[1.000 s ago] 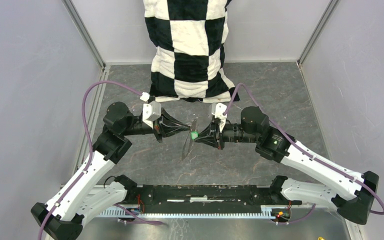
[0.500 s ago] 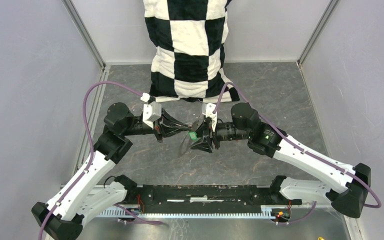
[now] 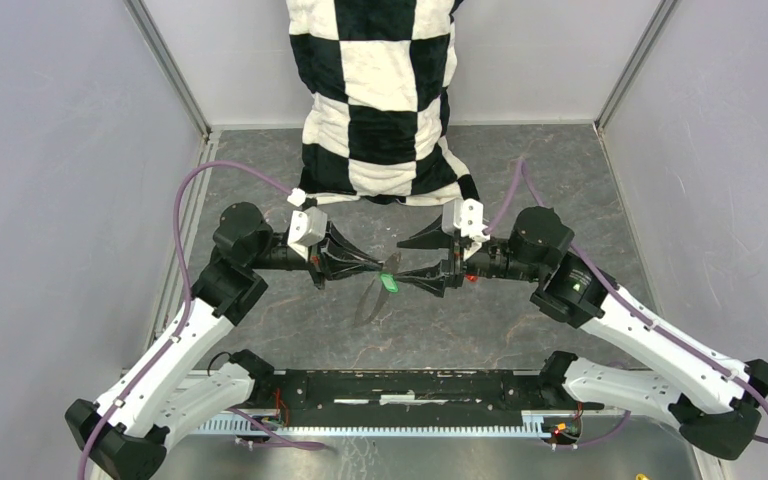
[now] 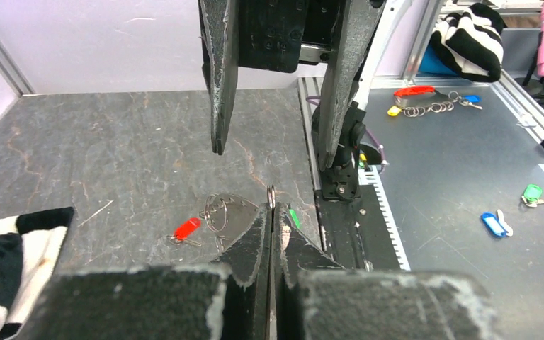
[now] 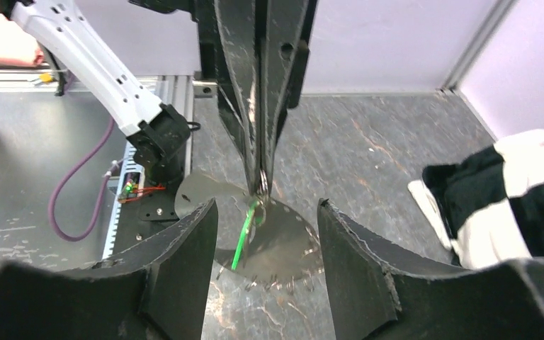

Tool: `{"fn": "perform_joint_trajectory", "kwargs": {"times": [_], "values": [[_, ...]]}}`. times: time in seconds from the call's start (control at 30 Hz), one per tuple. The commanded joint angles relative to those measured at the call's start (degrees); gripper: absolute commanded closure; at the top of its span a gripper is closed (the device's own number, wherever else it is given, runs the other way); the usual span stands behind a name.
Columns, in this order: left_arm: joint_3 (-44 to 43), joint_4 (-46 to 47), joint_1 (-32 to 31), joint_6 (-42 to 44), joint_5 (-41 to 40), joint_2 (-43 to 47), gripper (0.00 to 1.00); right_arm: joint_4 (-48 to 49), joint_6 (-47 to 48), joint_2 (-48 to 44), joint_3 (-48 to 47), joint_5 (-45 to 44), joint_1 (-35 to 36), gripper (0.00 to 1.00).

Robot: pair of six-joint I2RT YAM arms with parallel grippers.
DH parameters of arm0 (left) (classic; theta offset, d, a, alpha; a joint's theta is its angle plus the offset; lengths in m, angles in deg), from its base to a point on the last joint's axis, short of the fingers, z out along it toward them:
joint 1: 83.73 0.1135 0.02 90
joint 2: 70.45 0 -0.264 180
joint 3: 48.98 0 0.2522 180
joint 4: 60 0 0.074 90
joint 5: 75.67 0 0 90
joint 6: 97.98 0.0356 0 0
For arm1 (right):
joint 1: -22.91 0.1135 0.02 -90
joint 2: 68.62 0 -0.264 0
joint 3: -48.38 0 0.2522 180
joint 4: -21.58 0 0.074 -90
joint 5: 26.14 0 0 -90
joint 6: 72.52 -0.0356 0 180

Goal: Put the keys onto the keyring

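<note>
One green key [image 3: 388, 283] seems hung on the keyring [image 3: 368, 305] the left gripper [image 3: 380, 265] pinches. Right gripper [image 3: 403, 262] is wide and empty. Red key [image 4: 186, 228] waits on the table [image 3: 560, 180].

Grey table [image 3: 560, 180] holding 2 things: black-and-white cloth [image 3: 380, 100] lying at far edge, red key [image 4: 186, 228] lying near middle, well apart.

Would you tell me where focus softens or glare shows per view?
Top external: even, glare-free light on the dark marbled tabletop. Left wrist: the left gripper is soft near the lens, the small red-headed key sharp. Right wrist: the right gripper blurs likewise.
</note>
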Motion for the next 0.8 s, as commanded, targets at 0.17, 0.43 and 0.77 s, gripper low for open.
{"fn": "perform_joint_trajectory", "kwargs": {"times": [0.17,0.43,0.77], "values": [[-1.77,0.25,-0.1,-1.96,4.15,0.11,0.98,7.36,-0.35,3.23,-0.88,6.6,-0.29,0.44],[-1.9,0.4,-0.09,-1.73,4.13,0.19,0.98,7.76,-0.92,4.24,-0.63,7.16,-0.22,0.58],[-2.03,0.75,-0.1,-2.05,4.02,0.59,0.98,6.22,0.4,4.8,-0.26,6.68,-0.4,0.63]]}}
